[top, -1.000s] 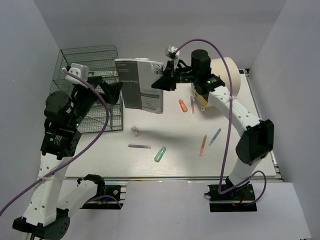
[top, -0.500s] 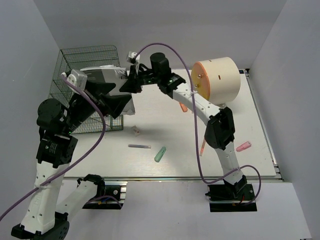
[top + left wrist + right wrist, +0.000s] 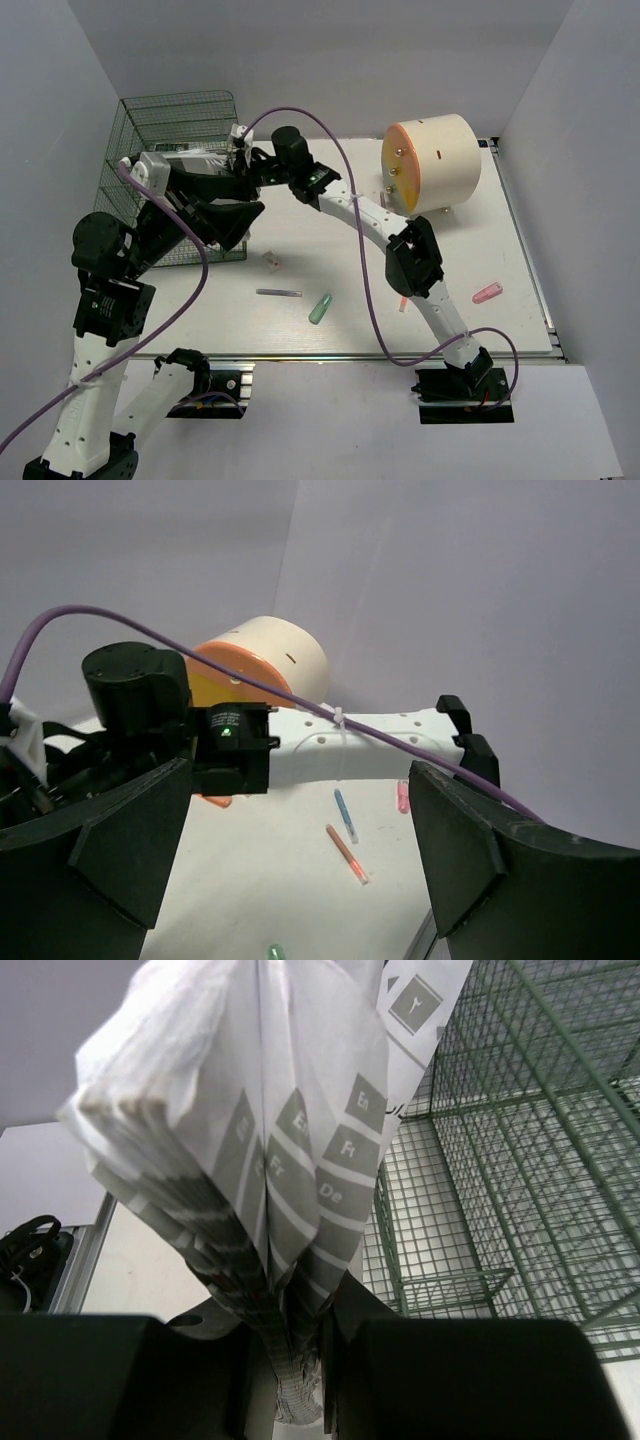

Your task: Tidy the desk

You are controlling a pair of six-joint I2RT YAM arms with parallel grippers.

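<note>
- While the right gripper [image 3: 290, 1360] is clamped on the folded edge of the booklet [image 3: 270, 1140], the pages fan out loose above the fingers. Judged step: filing the booklet into the green wire rack [image 3: 500, 1160].
- Doing it well: the fanned pages look likely to snag on the mesh. I would lead with the stiffer pinched edge, keep the booklet parallel to the rack opening, and release only once a shelf bears its weight.
- Risk: the grip covers a narrow strip, so a sideways knock on the wire could twist the booklet out.
- Left gripper [image 3: 225, 215]: jaws wide apart, holding nothing, just beside the rack front and well above the right gripper. It could steady the loose pages. Otherwise the two arms need room between them.
- The desk [image 3: 470, 250] lies below both grippers. They hang over its far-left corner, where the rack stands, and neither touches the surface.
- Left to tidy on the desk, well apart from both grippers: a green marker [image 3: 320, 308], a grey pen [image 3: 278, 293] and a pink marker [image 3: 487, 293] near the right edge. The cream cylinder [image 3: 435, 160] stands at the far right.
</note>
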